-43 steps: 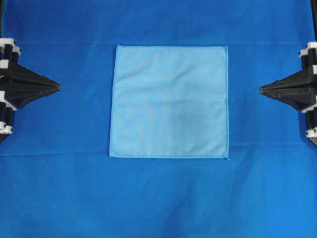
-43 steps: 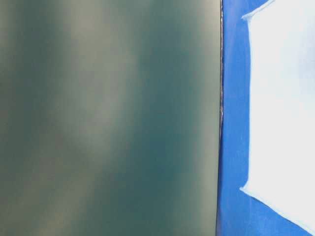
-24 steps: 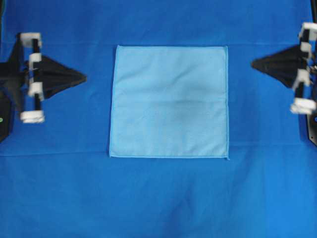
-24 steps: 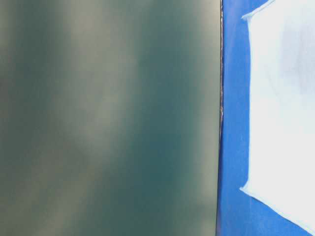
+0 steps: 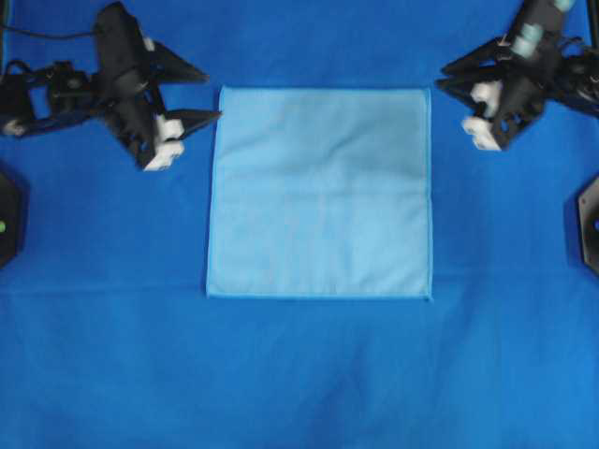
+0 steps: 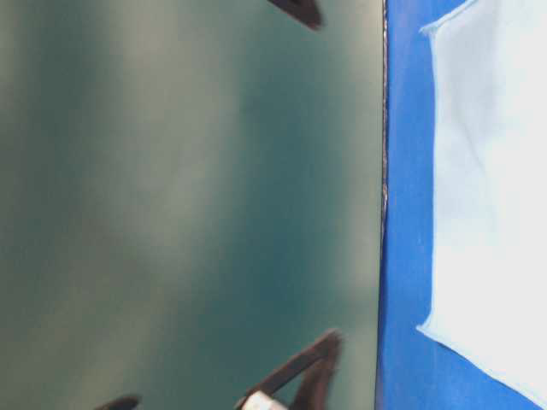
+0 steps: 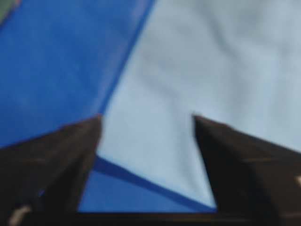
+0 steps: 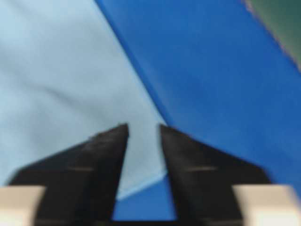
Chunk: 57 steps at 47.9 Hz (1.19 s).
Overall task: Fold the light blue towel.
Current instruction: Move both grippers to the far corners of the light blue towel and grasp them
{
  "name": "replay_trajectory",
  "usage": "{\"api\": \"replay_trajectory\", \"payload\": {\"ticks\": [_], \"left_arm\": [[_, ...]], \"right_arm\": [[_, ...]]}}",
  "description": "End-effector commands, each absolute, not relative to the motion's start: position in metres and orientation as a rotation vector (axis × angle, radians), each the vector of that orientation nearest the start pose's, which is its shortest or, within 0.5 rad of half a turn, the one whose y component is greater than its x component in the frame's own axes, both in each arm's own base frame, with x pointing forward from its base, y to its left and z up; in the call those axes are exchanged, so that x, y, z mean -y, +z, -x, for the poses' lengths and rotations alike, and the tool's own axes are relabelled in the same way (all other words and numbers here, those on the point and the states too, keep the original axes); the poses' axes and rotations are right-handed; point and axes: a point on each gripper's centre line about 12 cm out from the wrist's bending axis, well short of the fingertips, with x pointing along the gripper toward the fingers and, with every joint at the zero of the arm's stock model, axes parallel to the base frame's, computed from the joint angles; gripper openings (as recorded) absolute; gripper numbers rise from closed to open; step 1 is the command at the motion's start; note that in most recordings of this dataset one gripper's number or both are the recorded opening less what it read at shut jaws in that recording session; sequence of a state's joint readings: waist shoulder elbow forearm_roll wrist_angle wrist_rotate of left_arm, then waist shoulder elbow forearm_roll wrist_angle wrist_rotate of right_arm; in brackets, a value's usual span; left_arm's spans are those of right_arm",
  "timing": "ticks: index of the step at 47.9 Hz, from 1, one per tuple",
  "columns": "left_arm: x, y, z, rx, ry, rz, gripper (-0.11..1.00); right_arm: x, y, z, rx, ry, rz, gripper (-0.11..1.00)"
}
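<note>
Wrist views are pretty blurry, but left gripper (image 5: 198,94) fingers look spread wide and right gripper (image 5: 445,82) narrowly parted over the flat light blue towel (image 5: 320,192).

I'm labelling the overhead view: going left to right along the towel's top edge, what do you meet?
left gripper → light blue towel → right gripper, all over the deep blue sheet.

The overhead view looks straight down on the whole surface (image 5: 309,374); the table-level view sits rotated, close by its edge; each wrist view peers past its own claw, very near a corner of the light blue towel (image 5: 320,192), which all four views share
</note>
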<state>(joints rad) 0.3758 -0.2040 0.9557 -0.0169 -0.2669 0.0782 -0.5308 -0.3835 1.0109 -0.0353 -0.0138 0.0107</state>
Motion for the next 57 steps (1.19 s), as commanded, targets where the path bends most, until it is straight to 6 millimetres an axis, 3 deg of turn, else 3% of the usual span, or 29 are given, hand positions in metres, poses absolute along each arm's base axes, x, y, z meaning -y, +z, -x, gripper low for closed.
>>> {"api": "replay_trajectory", "payload": {"ticks": [1, 4, 11, 20, 39, 43, 49, 54, 57], "left_arm": [[-0.130, 0.170, -0.309, -0.491, 0.376, 0.027, 0.81], [-0.136, 0.160, -0.313, -0.523, 0.381, 0.017, 0.84], [-0.150, 0.141, -0.314, -0.580, 0.401, 0.004, 0.82], [-0.166, 0.121, -0.312, -0.623, 0.432, 0.003, 0.83], [-0.174, 0.094, -0.318, -0.693, 0.422, -0.016, 0.78], [-0.171, 0.092, -0.317, -0.722, 0.402, -0.038, 0.69], [-0.169, 0.089, -0.315, -0.767, 0.388, -0.034, 0.38], [-0.169, 0.088, -0.315, -0.787, 0.383, -0.029, 0.10], [-0.168, 0.087, -0.316, -0.794, 0.379, -0.028, 0.01]], "right_arm": [[0.154, 0.175, -0.255, -0.648, -0.508, -0.131, 0.54], [0.160, 0.163, -0.260, -0.691, -0.508, -0.134, 0.63], [0.171, 0.139, -0.269, -0.769, -0.506, -0.144, 0.55], [0.182, 0.118, -0.273, -0.831, -0.509, -0.151, 0.55], [0.192, 0.099, -0.268, -0.868, -0.530, -0.171, 0.52], [0.191, 0.099, -0.267, -0.873, -0.528, -0.168, 0.39], [0.191, 0.099, -0.268, -0.874, -0.524, -0.164, 0.04], [0.191, 0.100, -0.268, -0.872, -0.525, -0.163, 0.01], [0.192, 0.100, -0.269, -0.870, -0.525, -0.162, 0.01]]}}
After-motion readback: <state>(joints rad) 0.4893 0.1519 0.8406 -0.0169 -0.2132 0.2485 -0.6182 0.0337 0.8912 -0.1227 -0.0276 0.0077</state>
